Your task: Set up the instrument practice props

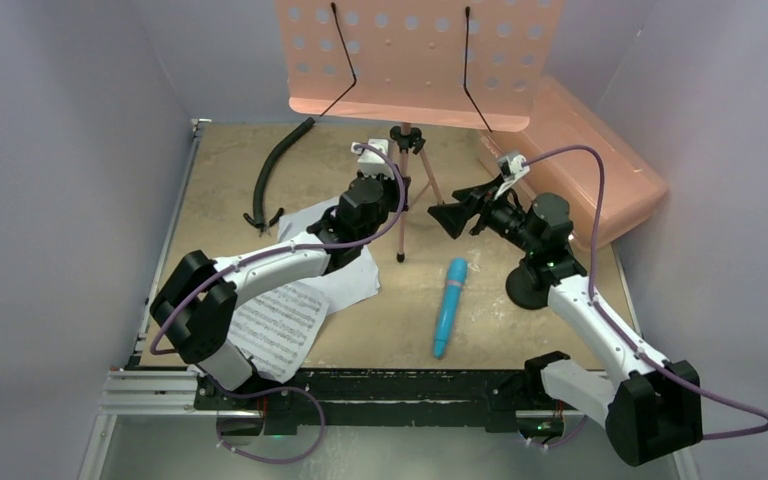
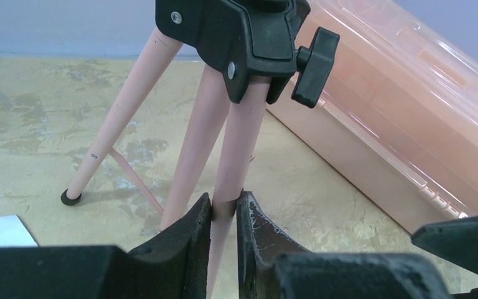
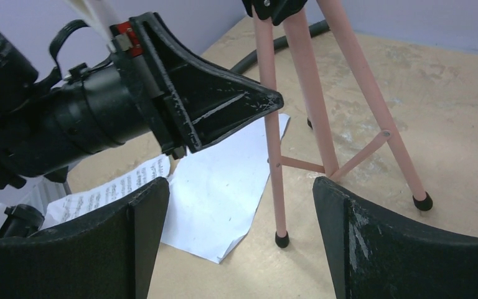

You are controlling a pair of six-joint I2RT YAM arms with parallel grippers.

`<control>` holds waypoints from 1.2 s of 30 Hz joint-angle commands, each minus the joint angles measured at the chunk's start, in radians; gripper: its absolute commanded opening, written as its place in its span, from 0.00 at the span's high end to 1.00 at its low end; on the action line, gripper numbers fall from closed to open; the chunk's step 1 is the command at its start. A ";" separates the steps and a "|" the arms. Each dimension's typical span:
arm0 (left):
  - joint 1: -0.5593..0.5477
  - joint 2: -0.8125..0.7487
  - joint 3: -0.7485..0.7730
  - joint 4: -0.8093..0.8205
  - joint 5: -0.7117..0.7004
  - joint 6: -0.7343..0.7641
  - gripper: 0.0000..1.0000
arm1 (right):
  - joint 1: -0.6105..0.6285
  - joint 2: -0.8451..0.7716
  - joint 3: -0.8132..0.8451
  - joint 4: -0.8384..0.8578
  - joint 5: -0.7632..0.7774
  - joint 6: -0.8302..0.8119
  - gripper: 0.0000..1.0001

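The pink music stand (image 1: 415,60) stands upright at the far middle of the surface (image 1: 230,170). The left claw (image 2: 225,200) is pinching one of its thin legs. The right claw (image 3: 238,193) is spread wide close to the legs and holds nothing. The blue microphone (image 1: 449,305) lies in front of the stand, the two music pages (image 1: 285,320) lie at the near left, and the black mic stand (image 1: 526,290) is at the right.
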 commanded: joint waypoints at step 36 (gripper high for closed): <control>-0.012 -0.553 -0.436 -0.282 -0.145 -0.123 0.07 | 0.004 -0.134 -0.032 -0.155 -0.097 -0.127 0.10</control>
